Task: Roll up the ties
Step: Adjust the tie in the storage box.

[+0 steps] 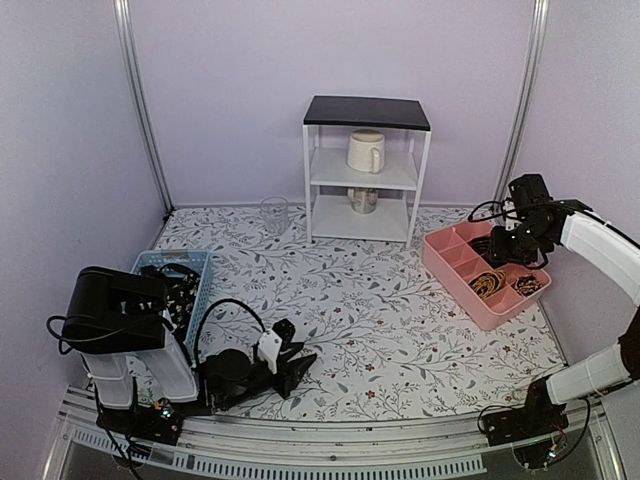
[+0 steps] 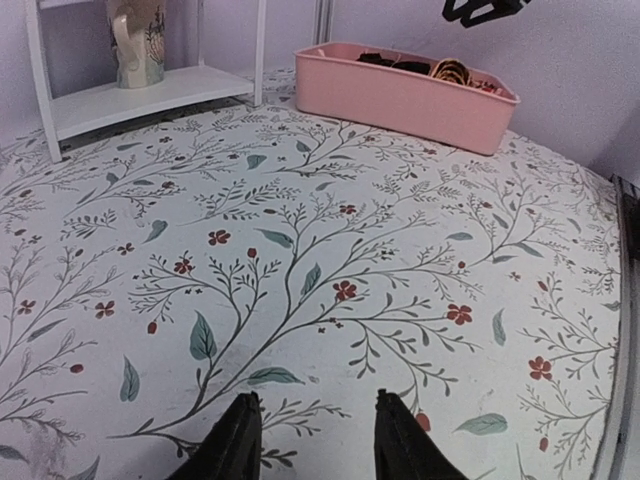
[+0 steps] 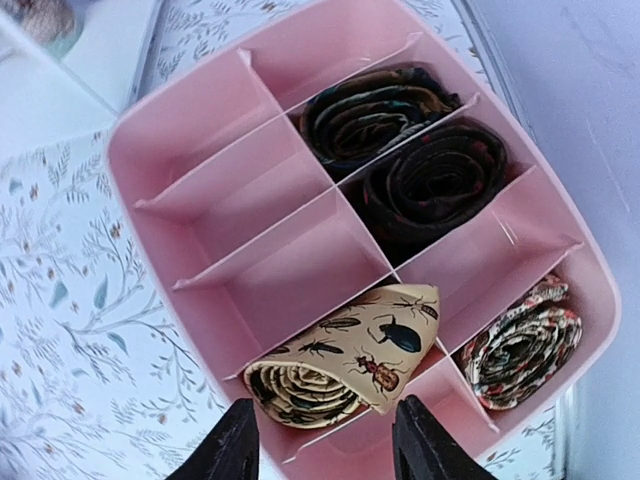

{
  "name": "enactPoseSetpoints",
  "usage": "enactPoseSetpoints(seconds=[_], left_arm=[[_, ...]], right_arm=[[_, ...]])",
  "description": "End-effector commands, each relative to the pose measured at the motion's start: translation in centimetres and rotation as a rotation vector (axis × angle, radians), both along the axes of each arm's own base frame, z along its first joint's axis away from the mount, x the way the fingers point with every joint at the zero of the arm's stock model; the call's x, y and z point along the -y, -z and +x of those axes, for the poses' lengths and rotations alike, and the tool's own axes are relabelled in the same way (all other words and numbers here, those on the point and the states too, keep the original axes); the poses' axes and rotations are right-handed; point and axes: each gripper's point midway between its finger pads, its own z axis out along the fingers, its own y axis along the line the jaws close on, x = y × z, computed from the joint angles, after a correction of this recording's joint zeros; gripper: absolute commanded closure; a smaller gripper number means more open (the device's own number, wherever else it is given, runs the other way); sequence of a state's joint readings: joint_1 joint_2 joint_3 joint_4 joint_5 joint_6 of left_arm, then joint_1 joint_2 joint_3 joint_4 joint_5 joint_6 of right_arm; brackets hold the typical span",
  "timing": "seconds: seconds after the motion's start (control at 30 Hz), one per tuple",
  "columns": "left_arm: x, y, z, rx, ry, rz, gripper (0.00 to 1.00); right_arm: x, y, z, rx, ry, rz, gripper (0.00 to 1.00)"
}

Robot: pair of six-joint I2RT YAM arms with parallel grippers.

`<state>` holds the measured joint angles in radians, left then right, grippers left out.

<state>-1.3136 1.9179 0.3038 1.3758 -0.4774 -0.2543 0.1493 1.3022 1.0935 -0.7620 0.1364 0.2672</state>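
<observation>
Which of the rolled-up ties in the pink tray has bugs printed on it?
The yellow tie, in the compartment nearest the right pincer; the two dark rolls and the pale flowery roll are patterned differently.

— What is seen on the counter (image 1: 380, 330)?

— A leaf-and-flower print is spread across it.

— And what is set directly on it?

— A white shelf unit (image 1: 366, 170) is placed at 12 o'clock, a clear glass (image 1: 274, 214) at 11, a pink divided tray (image 1: 455, 290) at 3, and a blue mesh basket (image 1: 150, 262) at 9.
</observation>
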Motion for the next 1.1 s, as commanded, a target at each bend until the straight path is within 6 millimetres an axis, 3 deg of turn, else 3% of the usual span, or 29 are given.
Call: enactPoseSetpoints(seconds=[0.0,0.37,1.07], left_arm=[[0.7,0.2,-0.5,0.003,0.032,0.007,0.61],[0.6,0.3,-0.4,0.001,0.019,0.017,0.61],[1.3,0.7,-0.3,0.001,0.027,0.046,0.62]], right_arm=[[-0.1,1.9,0.0,-0.053,-0.195,-0.118,0.52],[0.3,5.8,-0.2,-0.173,-0.298,-0.155,0.5],[1.1,9.2,1.5,-0.199,-0.33,-0.139,0.5]])
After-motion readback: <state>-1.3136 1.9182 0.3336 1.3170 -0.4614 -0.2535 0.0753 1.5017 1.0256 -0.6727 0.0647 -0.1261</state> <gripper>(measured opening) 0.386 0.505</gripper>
